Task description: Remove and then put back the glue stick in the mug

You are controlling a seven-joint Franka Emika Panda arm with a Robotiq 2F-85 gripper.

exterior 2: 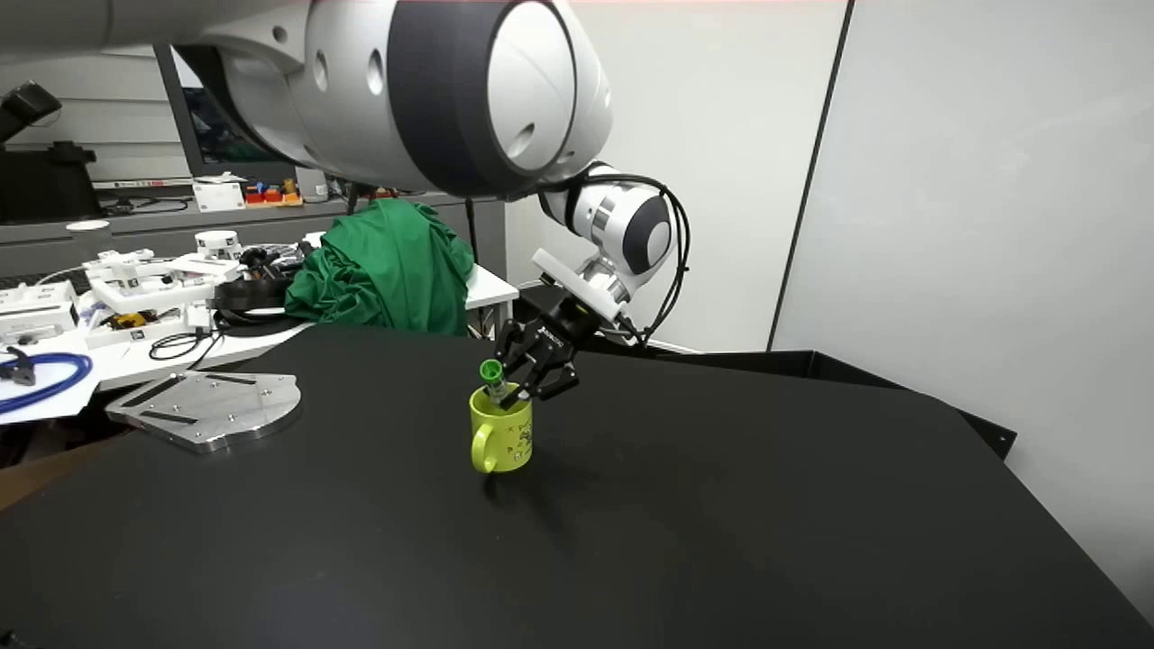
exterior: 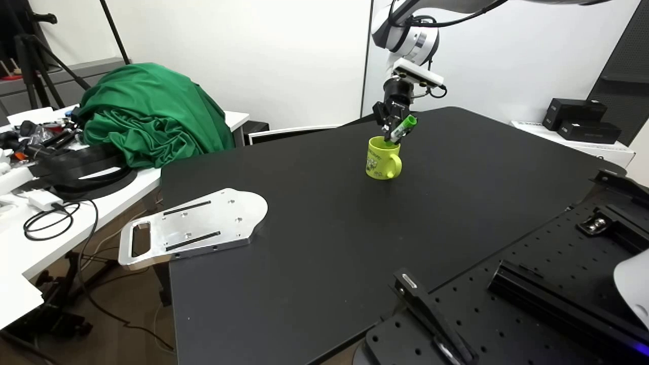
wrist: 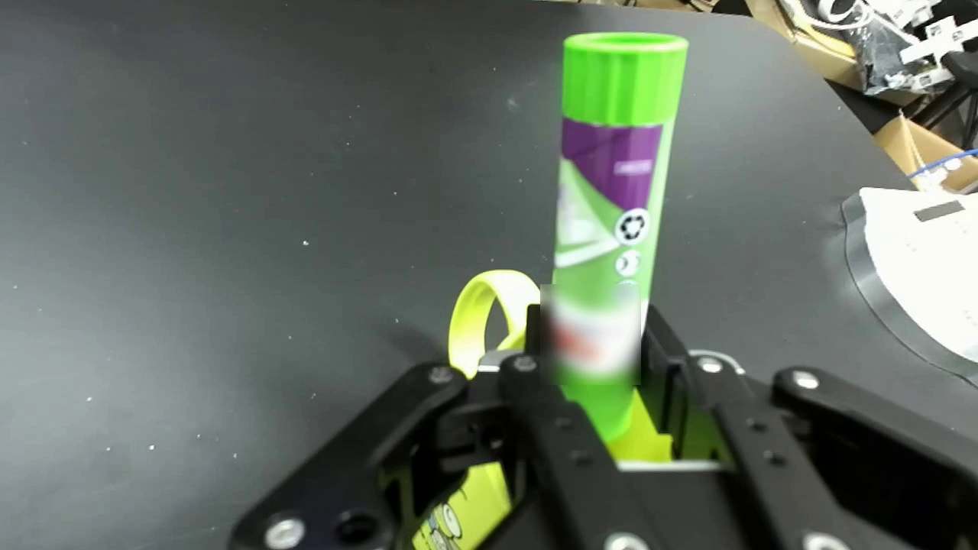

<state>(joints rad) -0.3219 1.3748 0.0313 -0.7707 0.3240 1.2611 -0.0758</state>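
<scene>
Between my gripper's two fingers sits the glue stick, squeezed from both sides, its bright green ribbed cap pointing up in the wrist view. The lime-green mug stands upright on the dark table, just under the fingertips. In an exterior view the glue stick leans over the rim. Its lower end is at the mug's mouth; how deep it reaches I cannot tell. The mug has its loop handle towards the camera in an exterior view. In the wrist view my fingers cover most of the mug, leaving its handle visible.
A silver metal plate lies on the table's edge in both exterior views. Beyond it, a cluttered white side table carries a green cloth. A black perforated base plate borders the table. Wall panels rise behind the arm.
</scene>
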